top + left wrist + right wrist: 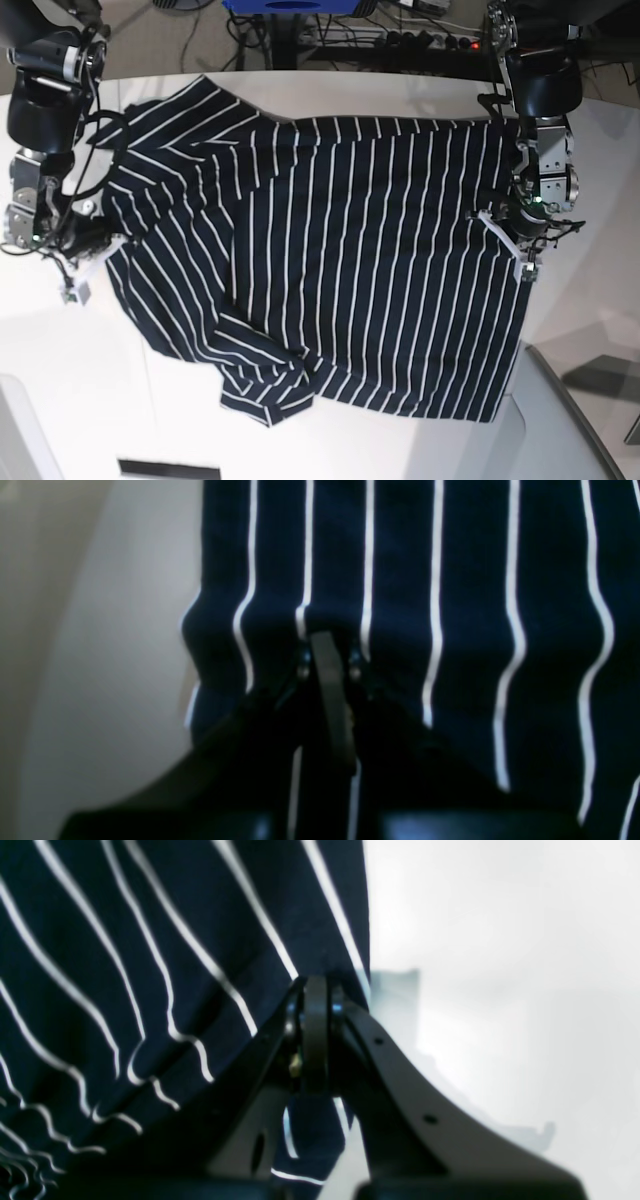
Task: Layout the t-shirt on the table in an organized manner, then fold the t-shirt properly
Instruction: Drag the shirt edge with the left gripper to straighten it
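The shirt (340, 260), dark navy with thin white stripes, lies mostly spread on the white table (300, 445). Its near-left part is bunched and folded over; both side edges lie on the table.

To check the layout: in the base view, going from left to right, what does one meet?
right gripper shut on the shirt's edge → the t-shirt spread on the table → left gripper shut on the opposite edge.
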Controlling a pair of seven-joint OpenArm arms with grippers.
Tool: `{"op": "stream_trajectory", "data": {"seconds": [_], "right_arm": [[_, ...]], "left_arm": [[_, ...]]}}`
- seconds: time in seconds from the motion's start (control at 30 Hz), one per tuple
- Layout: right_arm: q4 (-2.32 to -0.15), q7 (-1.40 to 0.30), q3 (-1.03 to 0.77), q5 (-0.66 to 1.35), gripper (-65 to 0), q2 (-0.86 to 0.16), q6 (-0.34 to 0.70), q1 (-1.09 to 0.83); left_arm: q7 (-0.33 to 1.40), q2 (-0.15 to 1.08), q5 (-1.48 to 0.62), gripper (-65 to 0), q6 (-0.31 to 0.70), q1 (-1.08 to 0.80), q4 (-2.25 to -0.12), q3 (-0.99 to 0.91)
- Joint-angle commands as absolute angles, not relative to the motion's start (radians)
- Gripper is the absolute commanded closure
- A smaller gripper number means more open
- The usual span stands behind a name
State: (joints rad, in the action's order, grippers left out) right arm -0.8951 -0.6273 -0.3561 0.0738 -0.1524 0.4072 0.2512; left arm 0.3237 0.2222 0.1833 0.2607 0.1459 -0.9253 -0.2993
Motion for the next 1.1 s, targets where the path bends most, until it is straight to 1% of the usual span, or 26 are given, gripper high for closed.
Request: {"op": "stream_trajectory", "data": {"seconds": [0.0, 0.13, 0.27, 0.33, 0.53, 0.63, 0.7, 0.8, 0.9, 1.0, 1.07], "right_arm": [[-0.898, -0.642, -0.384, 0.053, -0.2, -0.165, 0.377, 0.246], [-0.9, -0.642, -0.466, 0.053, -0.2, -0.165, 0.292, 0.231], [-0.949, -0.65, -0.521, 0.053, -0.2, -0.151, 0.245, 0.182], [-1.013, -0.659, -0.533, 0.053, -0.2, -0.114, 0.225, 0.147], [-1.353, -0.746, -0.518, 0.053, -0.2, -0.007, 0.225, 0.038], [-1.474, -0.786, -0.469, 0.053, -0.2, 0.004, 0.225, 0.03], [-1.504, -0.791, -0.427, 0.053, -0.2, -0.002, 0.225, 0.047], [-1.477, -0.791, -0.369, 0.051, -0.2, -0.054, 0.225, 0.104], [-1.334, -0.776, -0.318, 0.054, -0.2, -0.091, 0.226, 0.183], [-1.164, -0.688, -0.306, 0.054, -0.2, -0.116, 0.226, 0.248], [-1.049, -0.636, -0.306, 0.054, -0.2, -0.133, 0.228, 0.289]], "left_arm": [[0.36, 0.229, 0.193, 0.0, 0.266, 0.145, -0.929, -0.297], [0.363, 0.232, 0.193, 0.0, 0.266, 0.151, -0.931, -0.302], [0.366, 0.232, 0.193, 0.0, 0.266, 0.143, -0.951, -0.297], [0.366, 0.231, 0.193, 0.0, 0.266, 0.13, -0.981, -0.3], [0.367, 0.228, 0.191, 0.0, 0.266, 0.107, -1.075, -0.305], [0.372, 0.226, 0.191, 0.0, 0.266, 0.105, -1.132, -0.306], [0.438, 0.223, 0.186, 0.0, 0.266, 0.079, -1.196, -0.306], [0.552, 0.202, 0.185, 0.0, 0.271, 0.019, -1.346, -0.295], [0.599, 0.176, 0.193, 0.0, 0.272, -0.085, -1.461, -0.277], [0.596, 0.188, 0.193, 0.0, 0.272, -0.197, -1.486, -0.208], [0.596, 0.193, 0.191, 0.0, 0.272, -0.248, -1.472, -0.199]]}}
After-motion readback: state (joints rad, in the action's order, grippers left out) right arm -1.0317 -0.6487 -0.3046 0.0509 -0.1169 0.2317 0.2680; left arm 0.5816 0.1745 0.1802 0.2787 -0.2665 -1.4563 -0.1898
